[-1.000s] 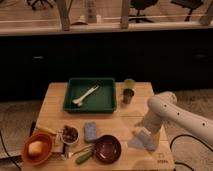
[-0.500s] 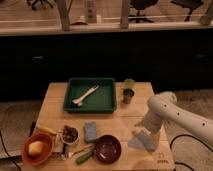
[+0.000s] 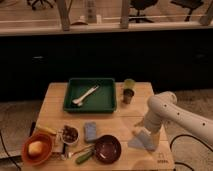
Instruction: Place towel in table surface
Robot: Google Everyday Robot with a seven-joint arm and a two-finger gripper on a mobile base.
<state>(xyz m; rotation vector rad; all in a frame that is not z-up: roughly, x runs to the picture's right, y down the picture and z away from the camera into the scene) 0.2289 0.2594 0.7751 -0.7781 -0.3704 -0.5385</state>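
A pale grey-blue towel [image 3: 143,139] lies on the wooden table [image 3: 55,107] near its right front corner. My gripper [image 3: 145,126] is at the end of the white arm, right above the towel's far edge and touching or nearly touching it. The arm comes in from the right and hides part of the gripper.
A green tray [image 3: 107,102] with a white utensil [image 3: 84,96] sits at the back. A small cup [image 3: 128,94] stands right of it. At the front: an orange bowl [image 3: 37,149], a small bowl [image 3: 69,134], a blue sponge [image 3: 90,131], a dark red bowl [image 3: 107,148].
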